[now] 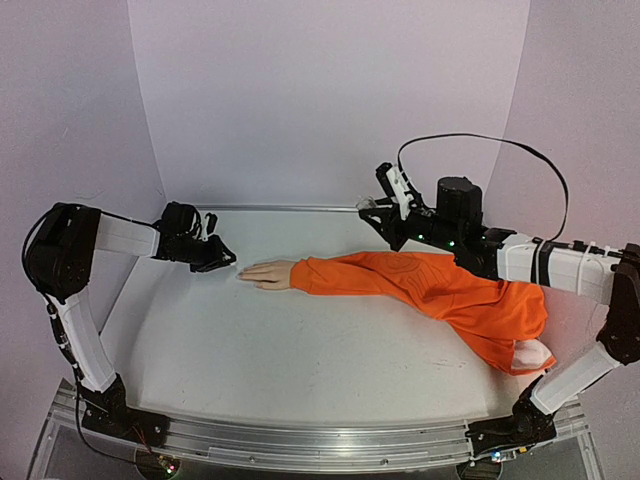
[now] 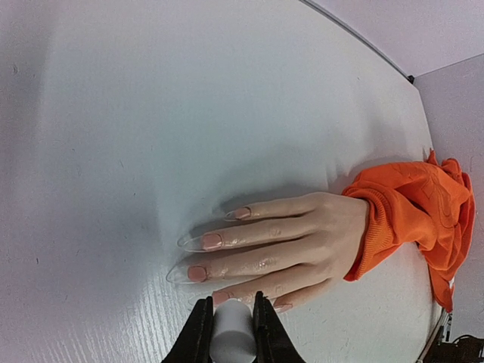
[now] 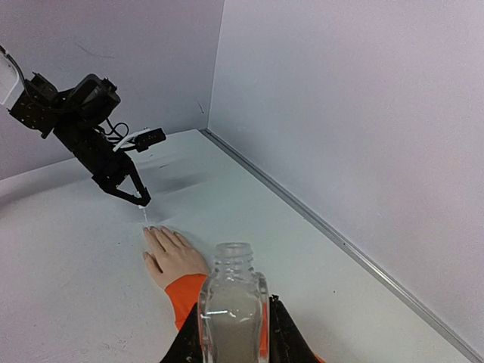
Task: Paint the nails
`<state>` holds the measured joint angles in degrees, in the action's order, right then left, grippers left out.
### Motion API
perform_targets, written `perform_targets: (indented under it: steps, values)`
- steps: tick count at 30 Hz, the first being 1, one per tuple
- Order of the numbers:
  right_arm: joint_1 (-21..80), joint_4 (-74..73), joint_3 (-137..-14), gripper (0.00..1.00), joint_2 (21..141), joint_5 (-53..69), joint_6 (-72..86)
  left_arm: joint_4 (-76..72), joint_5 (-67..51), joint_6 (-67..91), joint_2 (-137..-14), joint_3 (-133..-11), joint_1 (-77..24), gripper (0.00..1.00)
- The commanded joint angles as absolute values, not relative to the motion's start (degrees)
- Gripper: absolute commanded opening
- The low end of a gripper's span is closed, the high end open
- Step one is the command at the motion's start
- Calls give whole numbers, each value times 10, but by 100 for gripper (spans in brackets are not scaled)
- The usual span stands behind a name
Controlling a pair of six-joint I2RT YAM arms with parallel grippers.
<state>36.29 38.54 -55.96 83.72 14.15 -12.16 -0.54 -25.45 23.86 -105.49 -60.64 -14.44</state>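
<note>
Left hand point(image 3: 139, 199) clamps white cylindrical cap point(image 2: 231, 338) near pale pointed mannequin nails point(image 2: 212, 241): overshoot would smear skin. Right hand point(image 3: 234, 336) grips open clear glass bottle point(image 3: 233, 291): tilt would spill.

The top external camera is looking down from high behind the arm bases onto the white tabletop point(image 1: 300, 340), far off. The left wrist camera is sitting close above the pale flesh-coloured mannequin hand point(image 2: 302, 238). The right wrist camera is facing toward 9 o'clock across the table, past a small clear bottle point(image 3: 232, 310), seeing that hand from farther off. All three are sharing it and its orange fabric sleeve point(image 1: 400, 275).
</note>
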Motion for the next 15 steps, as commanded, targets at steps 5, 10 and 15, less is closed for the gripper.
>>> perform_targets:
  steps: [5,10,15]
  values:
    - [360,423,-578,0,834,151,-115,-26,-262,240,-1063,-619,-141,0]
    - [360,423,-578,0,836,152,-115,-26,-266,237,-1063,-615,-141,0]
    - [360,423,-578,0,838,155,-113,-25,-265,236,-1063,-615,-141,0]
